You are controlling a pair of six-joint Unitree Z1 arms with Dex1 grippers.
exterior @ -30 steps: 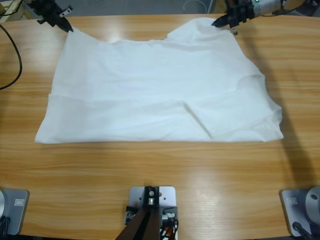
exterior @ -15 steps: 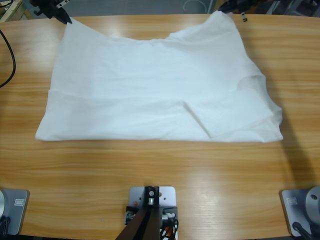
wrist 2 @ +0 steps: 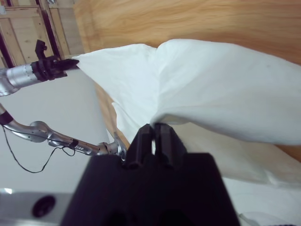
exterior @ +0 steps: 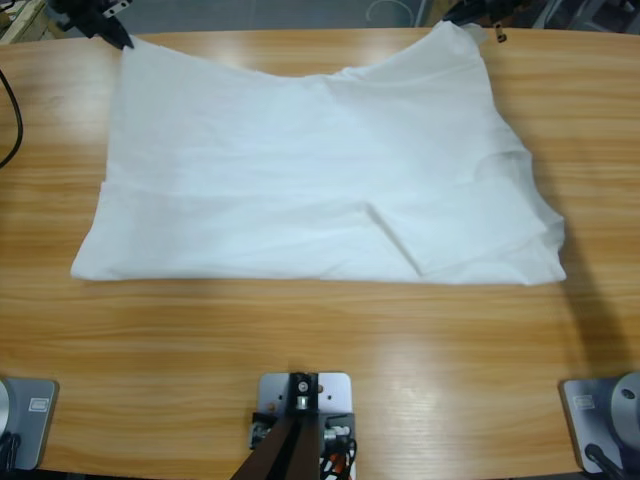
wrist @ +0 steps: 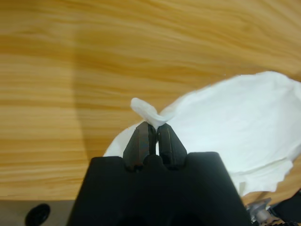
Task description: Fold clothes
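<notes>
The clothes are one white T-shirt (exterior: 320, 170) spread across the far half of the wooden table (exterior: 320, 330), with a fold near its front right. My left gripper (exterior: 120, 40) is shut on the shirt's far left corner at the table's far edge. In the left wrist view a small tuft of white cloth (wrist: 146, 110) sticks out past that gripper (wrist: 154, 125). At the far right corner my right gripper (exterior: 470, 20) is shut on the fabric. The right wrist view shows the cloth (wrist 2: 225, 94) hanging taut from this gripper (wrist 2: 153, 126) across to the left gripper (wrist 2: 70, 63).
A black cable (exterior: 8, 110) curves over the table's left edge. Bare wood runs along the front of the table, between the shirt's near hem and the rig. The shirt's right sleeve (exterior: 530, 230) bulges toward the right side.
Both grippers have moved toward the table's far edge with the shirt's far corners, which now reach farther back. The far hem between them is drawn tighter.
</notes>
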